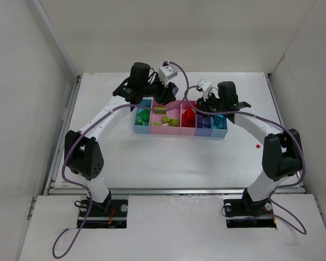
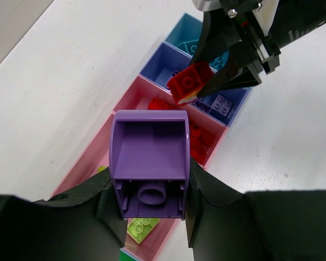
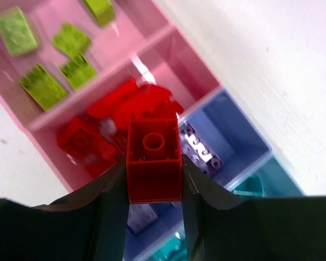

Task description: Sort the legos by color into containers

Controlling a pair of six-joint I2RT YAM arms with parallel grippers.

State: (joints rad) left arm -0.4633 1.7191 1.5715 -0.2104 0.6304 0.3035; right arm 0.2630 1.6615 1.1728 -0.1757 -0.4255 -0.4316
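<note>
Left hand [image 2: 151,209] clamped on a big purple brick [image 2: 149,157], hollow underside with its tube facing the wrist cam. It is held above the trays [image 1: 168,131], over the pink part of the row.

Right hand [image 3: 154,169] narrow, pinching a red brick [image 3: 154,160] by its sides, hollow underside toward the cam. The brick hangs above the row about where the narrow pink tray [image 2: 137,98] meets the purple-blue tray [image 2: 158,61], not touching either. The two hands are near each other above the row, apart.

Trays sit as one joined row mid bench [image 1: 152,160], slightly toward the back. Contents left to right in the top view:
- left blue tray [image 1: 137,128]: green bricks [image 1: 143,116]
- wide pink tray [image 2: 89,160]: yellow-green bricks [image 3: 70,41], spread loose
- narrow pink tray: red pile [image 3: 87,142]
- purple-blue tray: purple bricks [image 3: 202,151]
- right blue tray [image 2: 183,31]: teal bricks [image 1: 219,120]

One tiny red bit [image 1: 258,145] lies on the bench right of the row, well apart from it; can't tell whether it is a brick.
</note>
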